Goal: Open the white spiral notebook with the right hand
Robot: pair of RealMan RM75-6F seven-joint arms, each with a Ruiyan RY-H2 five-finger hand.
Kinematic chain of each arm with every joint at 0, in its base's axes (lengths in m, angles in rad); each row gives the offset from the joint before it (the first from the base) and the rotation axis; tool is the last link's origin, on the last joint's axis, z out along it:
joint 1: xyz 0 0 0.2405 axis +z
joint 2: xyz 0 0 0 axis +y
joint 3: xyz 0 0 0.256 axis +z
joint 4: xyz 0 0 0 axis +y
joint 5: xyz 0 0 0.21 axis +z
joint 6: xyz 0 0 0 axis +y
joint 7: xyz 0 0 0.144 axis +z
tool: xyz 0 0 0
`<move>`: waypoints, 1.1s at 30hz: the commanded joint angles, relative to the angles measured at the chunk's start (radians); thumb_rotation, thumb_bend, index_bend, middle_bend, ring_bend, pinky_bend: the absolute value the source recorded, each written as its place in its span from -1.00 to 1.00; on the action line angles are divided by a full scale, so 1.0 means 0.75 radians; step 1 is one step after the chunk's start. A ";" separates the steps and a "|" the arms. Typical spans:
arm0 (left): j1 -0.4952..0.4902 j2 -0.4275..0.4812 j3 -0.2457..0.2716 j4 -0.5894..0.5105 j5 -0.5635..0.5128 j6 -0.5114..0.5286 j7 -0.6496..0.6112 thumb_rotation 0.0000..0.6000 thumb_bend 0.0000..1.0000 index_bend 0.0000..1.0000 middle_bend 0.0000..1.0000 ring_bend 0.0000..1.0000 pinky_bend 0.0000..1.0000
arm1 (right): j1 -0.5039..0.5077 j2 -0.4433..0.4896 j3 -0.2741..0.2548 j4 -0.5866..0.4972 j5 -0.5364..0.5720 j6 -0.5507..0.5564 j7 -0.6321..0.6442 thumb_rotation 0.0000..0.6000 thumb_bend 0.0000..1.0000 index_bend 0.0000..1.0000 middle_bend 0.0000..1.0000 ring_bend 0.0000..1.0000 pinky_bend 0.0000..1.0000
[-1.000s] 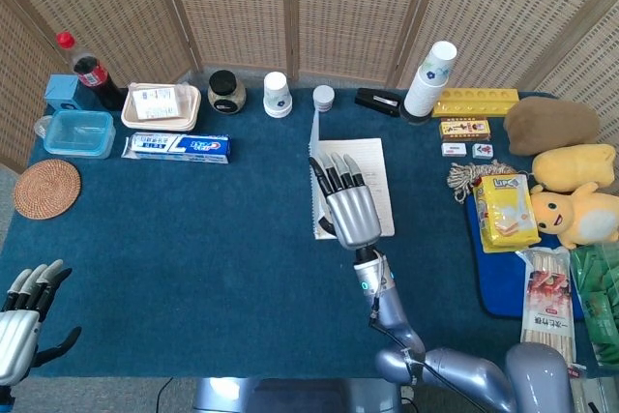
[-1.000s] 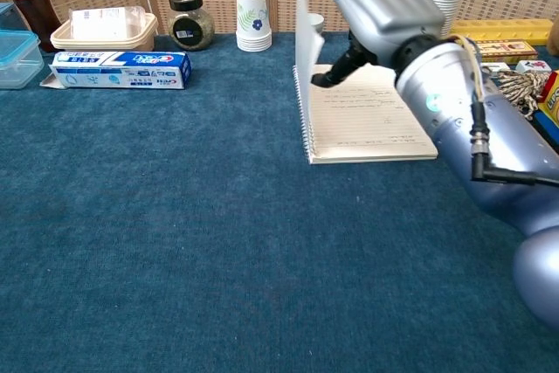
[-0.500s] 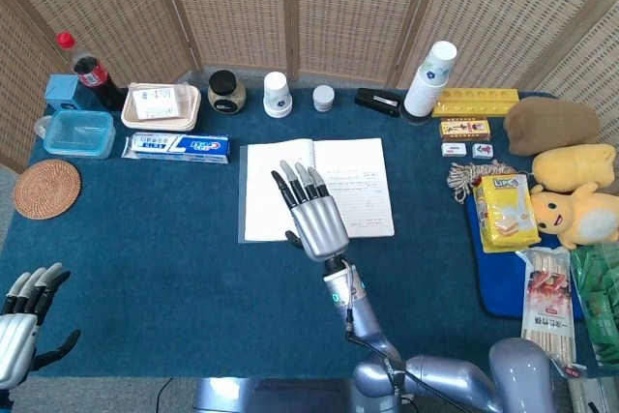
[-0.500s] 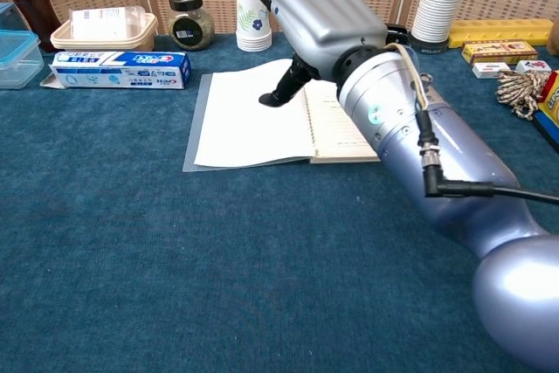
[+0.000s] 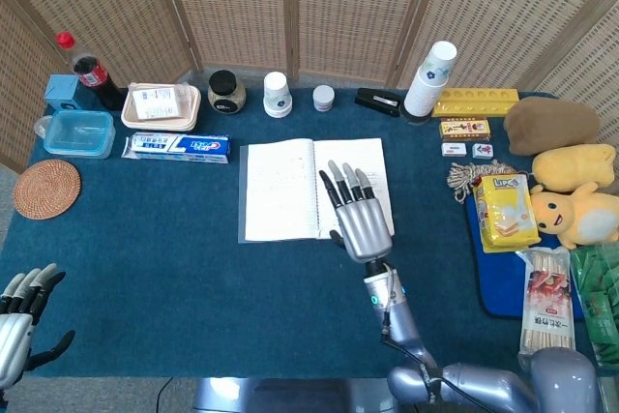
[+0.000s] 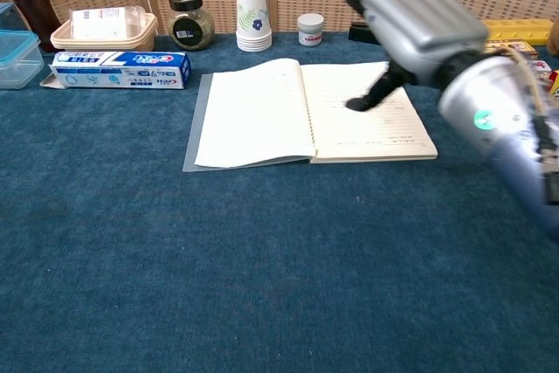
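In the head view, one white spiral notebook lies open and flat on the blue cloth-covered table, near the middle; its spiral spine runs from the far edge toward the robot, and the two pages spread left and right of it, so the open spread is wider than it is deep. The right hand hovers over the right-hand page, holding nothing, its fingers straight, apart and pointing away from the robot. The left hand sits at the near left corner, well apart from the notebook, fingers spread and empty. Behind the notebook stand one short stack of white paper cups and one small white jar; a blue and white toothpaste box lies to the left. In the chest view, the notebook again lies open, the left page blank, the right page carrying faint handwriting. The right hand is above the right page, open, thumb angled down toward the paper; whether it touches cannot be told.
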 commanded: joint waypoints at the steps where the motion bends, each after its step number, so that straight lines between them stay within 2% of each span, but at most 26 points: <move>1: -0.003 0.000 -0.002 -0.001 -0.007 -0.010 0.001 1.00 -0.51 -0.65 -0.89 -0.98 -1.00 | -0.084 0.085 -0.069 -0.071 -0.010 0.050 0.039 1.00 -0.67 -0.90 -0.78 -0.91 -0.70; 10: -0.005 0.008 0.000 -0.001 -0.046 -0.047 0.010 1.00 -0.51 -0.65 -0.88 -0.98 -1.00 | -0.301 0.282 -0.268 -0.191 -0.148 0.221 0.209 1.00 -0.65 -0.85 -0.73 -0.88 -0.69; 14: 0.009 0.015 0.011 -0.007 -0.056 -0.048 0.020 1.00 -0.51 -0.63 -0.87 -0.98 -1.00 | -0.382 0.349 -0.335 -0.202 -0.195 0.280 0.273 1.00 -0.65 -0.76 -0.62 -0.85 -0.69; 16: 0.026 0.021 0.029 -0.008 -0.062 -0.049 0.025 1.00 -0.51 -0.62 -0.87 -0.98 -1.00 | -0.460 0.404 -0.394 -0.199 -0.223 0.348 0.294 1.00 -0.65 -0.74 -0.61 -0.83 -0.69; 19: 0.042 0.022 0.033 -0.002 -0.073 -0.037 0.023 1.00 -0.51 -0.62 -0.87 -0.98 -1.00 | -0.529 0.452 -0.437 -0.194 -0.238 0.390 0.330 1.00 -0.65 -0.73 -0.61 -0.82 -0.70; 28: 0.072 0.004 0.032 0.028 -0.088 -0.019 0.032 1.00 -0.51 -0.62 -0.87 -0.98 -1.00 | -0.704 0.545 -0.496 -0.186 -0.242 0.495 0.405 1.00 -0.65 -0.72 -0.61 -0.82 -0.70; 33: 0.063 0.000 0.024 0.017 -0.069 -0.016 0.044 1.00 -0.51 -0.62 -0.87 -0.98 -1.00 | -0.744 0.560 -0.487 -0.185 -0.254 0.502 0.444 1.00 -0.64 -0.72 -0.61 -0.82 -0.70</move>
